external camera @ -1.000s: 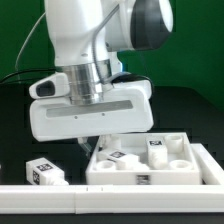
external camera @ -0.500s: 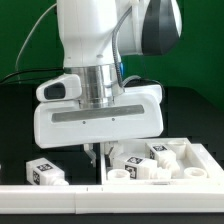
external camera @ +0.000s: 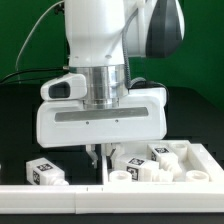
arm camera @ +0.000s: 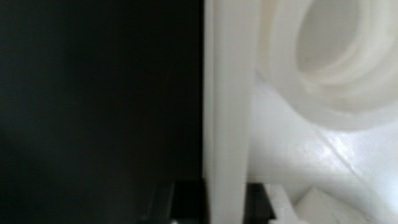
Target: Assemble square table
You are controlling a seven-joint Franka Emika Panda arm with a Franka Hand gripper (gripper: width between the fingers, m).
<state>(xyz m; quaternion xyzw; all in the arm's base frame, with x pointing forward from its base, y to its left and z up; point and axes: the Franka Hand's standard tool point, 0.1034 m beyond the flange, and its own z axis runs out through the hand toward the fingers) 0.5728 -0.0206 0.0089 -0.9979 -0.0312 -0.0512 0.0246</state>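
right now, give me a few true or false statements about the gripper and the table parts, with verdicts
1. The gripper is shut on the raised rim of the square table slab. True; the wrist view shows the rim between the fingers.
2. The gripper holds the loose leg. False: the leg lies on the black surface, apart from the gripper, to the exterior view's left of it.
3. A long white rail runs along the front, below leg and slab in the exterior view. True.
4. The backdrop is red. False: it is green.
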